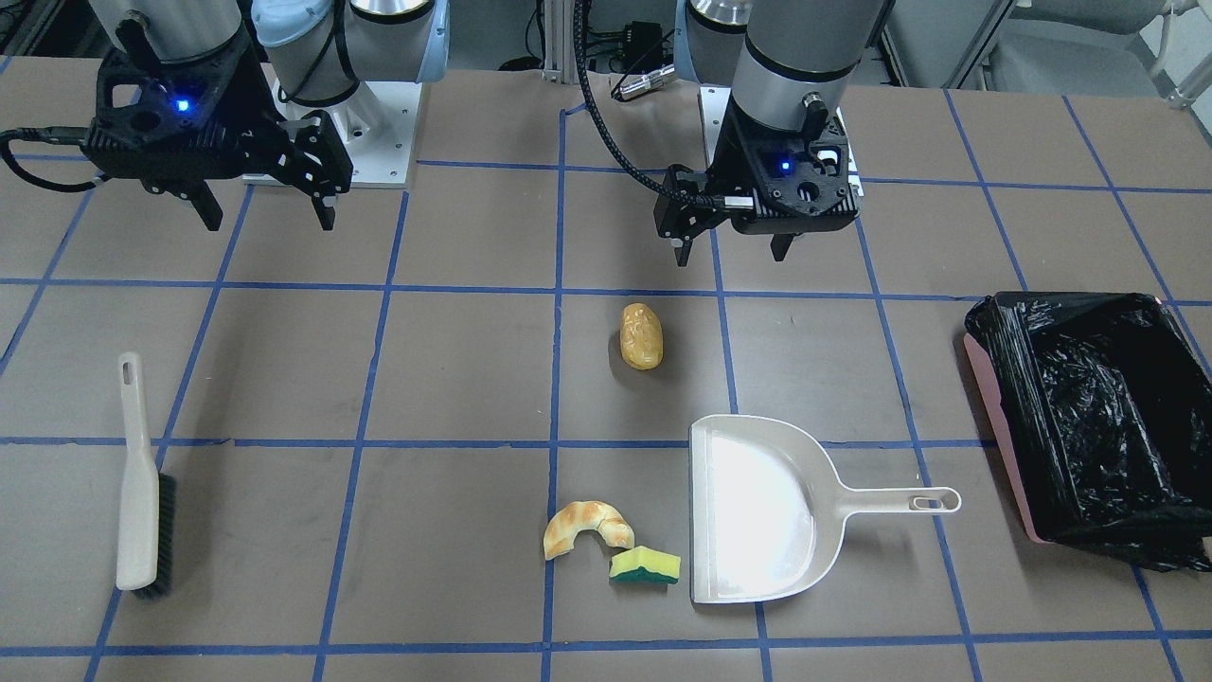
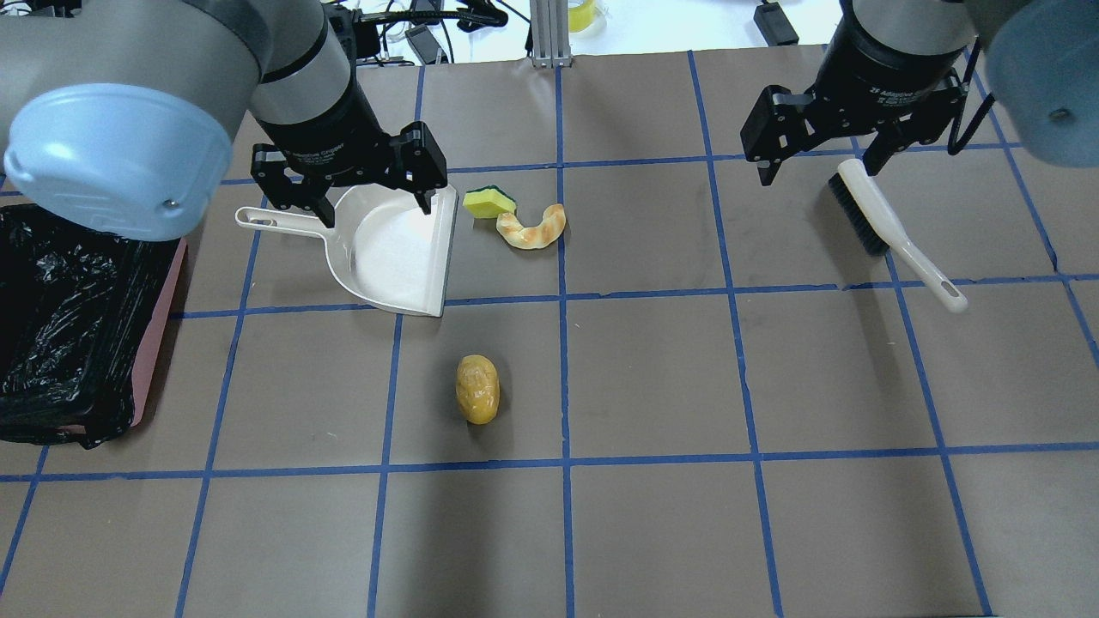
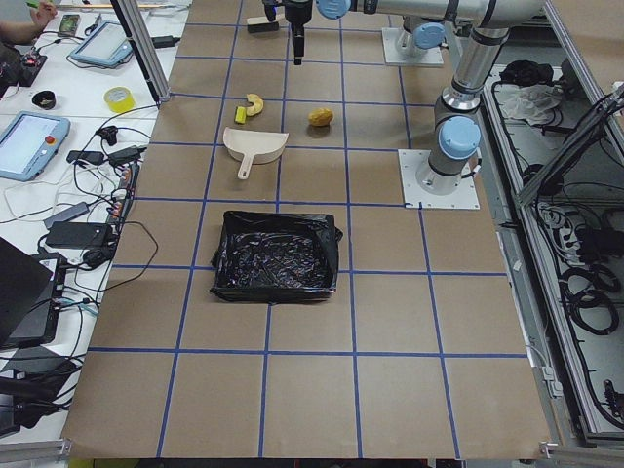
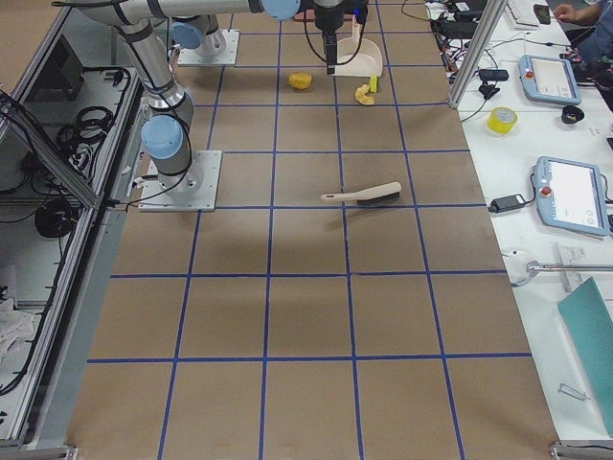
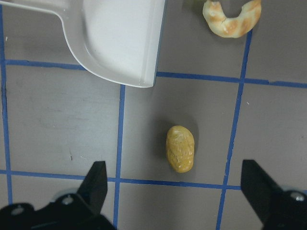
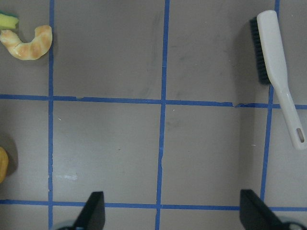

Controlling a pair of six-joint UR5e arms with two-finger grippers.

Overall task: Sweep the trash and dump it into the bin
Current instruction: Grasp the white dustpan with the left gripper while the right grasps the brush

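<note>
The front view gives you the bin (image 1: pixel 989 398) past the dustpan (image 1: pixel 757 502) handle. The left wrist view misses it, showing potato (image 5: pixel 180 148) and croissant (image 5: pixel 232 18) on the counter (image 5: pixel 62 120). Left gripper (image 1: pixel 731 256) and right gripper (image 1: pixel 268 223): fingers wide, empty.

I work in a robotics lab. My table (image 3: pixel 390 322) is papered brown and marked off with a blue tape grid (image 3: pixel 352 312), and my arms are bolted to steel plates (image 3: pixel 439 180). In the exterior left view, at nine o'clock, a white bench (image 3: pixel 83 83) carries pendants (image 3: pixel 29 146), loose cables (image 3: pixel 97 156) and a tape roll (image 3: pixel 119 98) beside an aluminium post (image 3: pixel 136 44).
</note>
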